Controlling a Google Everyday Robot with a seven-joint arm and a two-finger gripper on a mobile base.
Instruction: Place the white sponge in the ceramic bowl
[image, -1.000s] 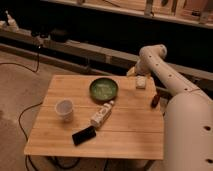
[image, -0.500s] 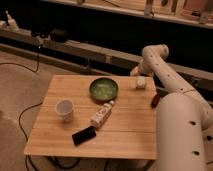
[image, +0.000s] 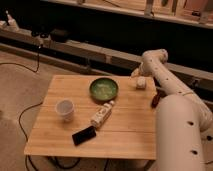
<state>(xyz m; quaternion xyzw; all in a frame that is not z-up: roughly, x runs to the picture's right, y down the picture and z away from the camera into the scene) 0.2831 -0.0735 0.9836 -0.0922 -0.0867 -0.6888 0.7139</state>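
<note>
The white sponge (image: 141, 82) is a small off-white block at the table's far right edge. The gripper (image: 136, 74) hangs right at it, from above and behind, at the end of the white arm (image: 161, 75) that comes in from the right. The sponge rests on the table and is not held. The ceramic bowl (image: 104, 90), dark green with a mottled lighter inside, stands on the table to the left of the sponge, about a bowl's width away, with nothing in it.
On the wooden table (image: 55, 142) stand a white cup (image: 65, 109), a white labelled bottle (image: 101, 115) lying on its side and a black phone (image: 83, 135). A dark red object (image: 155, 99) sits at the right edge. Cables run over the floor at the left.
The arm's large near link has shifted in the view at the right. The gripper and sponge stay at about the same spot by the table's far right edge.
</note>
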